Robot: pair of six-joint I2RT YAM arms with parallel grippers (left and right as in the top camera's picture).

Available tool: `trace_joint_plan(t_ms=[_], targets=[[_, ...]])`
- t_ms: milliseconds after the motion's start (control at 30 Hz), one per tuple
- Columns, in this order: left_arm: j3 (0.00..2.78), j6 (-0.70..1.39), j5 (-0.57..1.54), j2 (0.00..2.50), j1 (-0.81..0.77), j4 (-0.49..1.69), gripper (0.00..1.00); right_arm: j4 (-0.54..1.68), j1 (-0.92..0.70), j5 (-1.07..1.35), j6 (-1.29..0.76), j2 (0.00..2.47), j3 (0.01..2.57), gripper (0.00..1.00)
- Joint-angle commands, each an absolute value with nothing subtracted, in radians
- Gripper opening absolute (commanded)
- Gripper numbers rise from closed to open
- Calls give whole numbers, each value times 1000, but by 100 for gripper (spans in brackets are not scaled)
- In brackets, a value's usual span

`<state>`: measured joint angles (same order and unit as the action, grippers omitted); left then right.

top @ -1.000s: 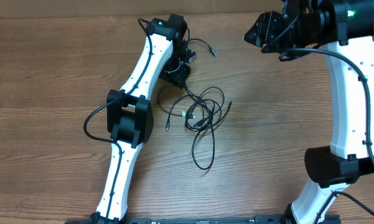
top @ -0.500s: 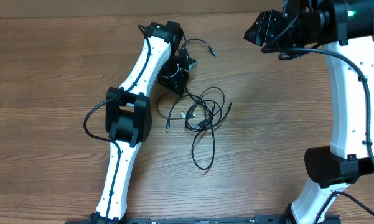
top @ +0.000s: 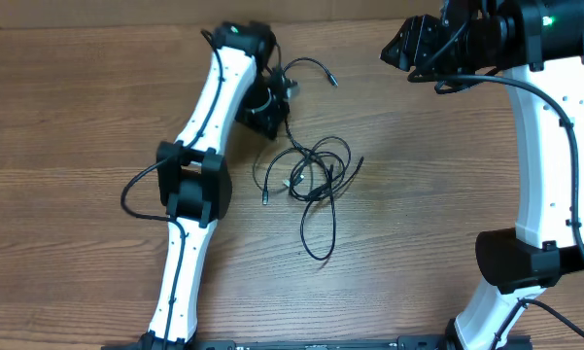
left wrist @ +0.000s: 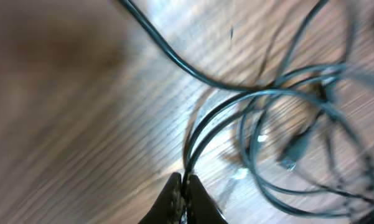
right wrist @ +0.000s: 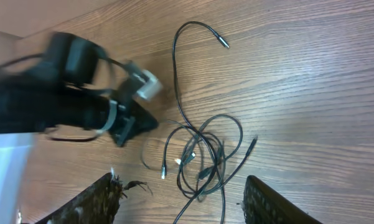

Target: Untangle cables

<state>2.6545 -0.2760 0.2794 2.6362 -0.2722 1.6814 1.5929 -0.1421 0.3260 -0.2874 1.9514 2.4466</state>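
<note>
Open brown wooden desk [top: 428, 204] lies between the knotted thin black cables [top: 311, 175] and the white right arm [top: 549, 146] — a wide lane. The white left arm [top: 212, 102] slants along the tangle's left side, blocking approach there

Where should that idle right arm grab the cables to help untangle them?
Probably the long loop trailing toward the robot's base: it lies alone, flat on the table, clear of the knot. Come straight down from above, fingers straddling one strand crosswise.

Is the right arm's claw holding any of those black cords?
No, the right gripper is open and empty; the cables lie on the table beyond it.
</note>
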Motion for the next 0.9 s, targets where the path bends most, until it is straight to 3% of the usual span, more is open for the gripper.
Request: trace_joint_plan(t_ms=[0, 433, 600, 700, 767, 867], targets=[[2849, -104, 309, 2588, -230, 1690, 4, 1588, -142, 338, -284, 1945, 2447, 61], [2996, -30, 223, 2282, -223, 1689, 5, 1584, -144, 375, -284, 1949, 2447, 62], [2969, -167, 236, 2301, -217, 1689, 51, 1584, -144, 375, -280, 1949, 2447, 62], [2907, -218, 254, 2334, -216, 1689, 55, 1584, -144, 375, -280, 1949, 2447, 62], [2794, -277, 271, 2358, -212, 1687, 49, 1583, -144, 377, -285, 1949, 2447, 62], [2666, -324, 298, 2368, -197, 1657, 47, 1584, -144, 379, -284, 1949, 2447, 62]])
